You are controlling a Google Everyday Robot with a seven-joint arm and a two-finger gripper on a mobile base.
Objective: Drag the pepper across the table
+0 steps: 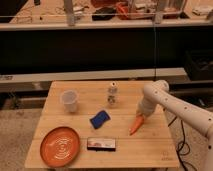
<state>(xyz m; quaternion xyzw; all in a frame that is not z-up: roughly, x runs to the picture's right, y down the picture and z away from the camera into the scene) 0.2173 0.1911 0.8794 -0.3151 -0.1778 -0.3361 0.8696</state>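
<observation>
The gripper [141,116] sits low over the table [152,147], close to the right edge and about midway between the far and near edges. It is at the thick end of the pepper [135,126]; whether it is spread, closed or clamped on the pepper cannot be told from this view. The arm reaches in from beyond the right edge.

The pepper lies flat on the planks, its point aimed toward the near edge and slightly left.

Other items, working outward:
- A blue object [99,119] lies near the centre of the table.
- A small bottle [113,93] stands toward the far edge.
- A white cup [69,101] stands toward the far-left corner.
- A dark flat packet [101,144] lies along the near edge.
- An orange plate [60,145] fills the near-left corner.

Step in hand (a judgement): contact at the pepper, at the start of the drag or early in it. The next move calls for steady downward contact and a level sweep, routed clear of the blue object and the packet.
</observation>
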